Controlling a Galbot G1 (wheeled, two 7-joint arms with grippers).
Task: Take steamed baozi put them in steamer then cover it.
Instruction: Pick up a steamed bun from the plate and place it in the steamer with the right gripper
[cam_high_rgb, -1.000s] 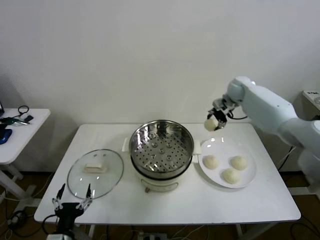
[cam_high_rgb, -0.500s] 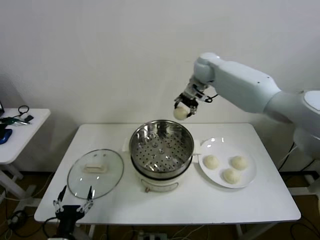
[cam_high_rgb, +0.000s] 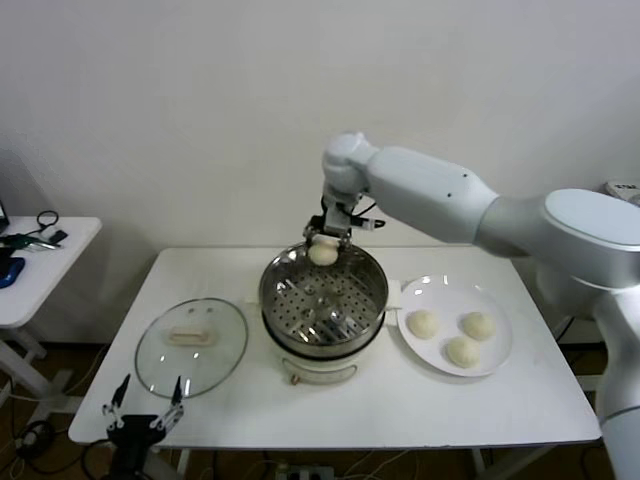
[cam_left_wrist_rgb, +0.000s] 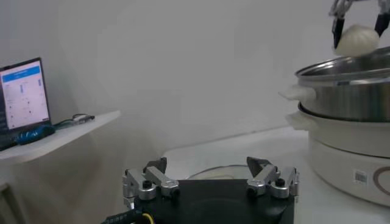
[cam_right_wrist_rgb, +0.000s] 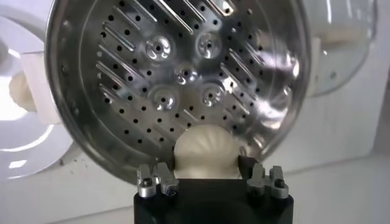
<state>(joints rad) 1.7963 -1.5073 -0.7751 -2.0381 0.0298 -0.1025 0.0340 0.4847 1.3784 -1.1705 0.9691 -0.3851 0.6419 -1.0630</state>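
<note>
Right gripper (cam_high_rgb: 323, 240) clamped on a smooth, pleated cream bun (cam_high_rgb: 322, 254), above the far rim of the shiny perforated steel steamer (cam_high_rgb: 323, 300) — mid-table. Left gripper (cam_high_rgb: 141, 410) spread wide, empty, off the near-left corner by the glass lid (cam_high_rgb: 191, 346). Three buns on the plate (cam_high_rgb: 455, 325).
</note>
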